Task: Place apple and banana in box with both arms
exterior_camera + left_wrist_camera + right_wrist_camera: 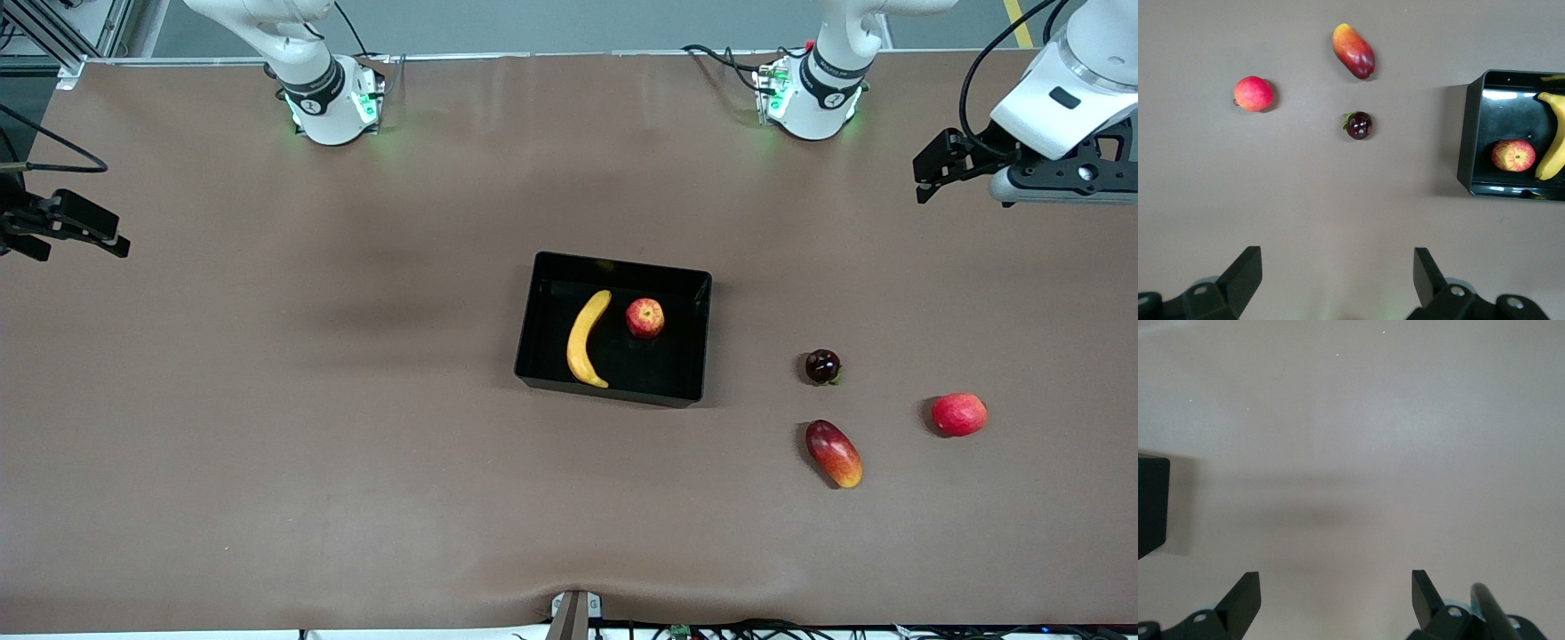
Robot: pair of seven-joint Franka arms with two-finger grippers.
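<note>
The black box (622, 264) sits mid-table. Inside it lie the yellow banana (587, 338) and, beside it, the small red apple (645, 317). My left gripper (929, 178) hangs open and empty in the air near the left arm's end of the table. Its wrist view shows open fingers (1337, 267) over bare table, with the box (1468, 133), apple (1513, 155) and banana (1555, 140) farther off. My right gripper (80, 238) hovers open and empty at the right arm's end. In its wrist view the gripper (1336, 590) frames bare table and one box corner (1151, 500).
Three loose fruits lie on the table between the box and the left arm's end: a dark round fruit (822, 366), a red-and-yellow mango (834, 453) nearer the front camera, and a pinkish-red round fruit (959, 414). The arm bases (333, 111) stand along the table's edge.
</note>
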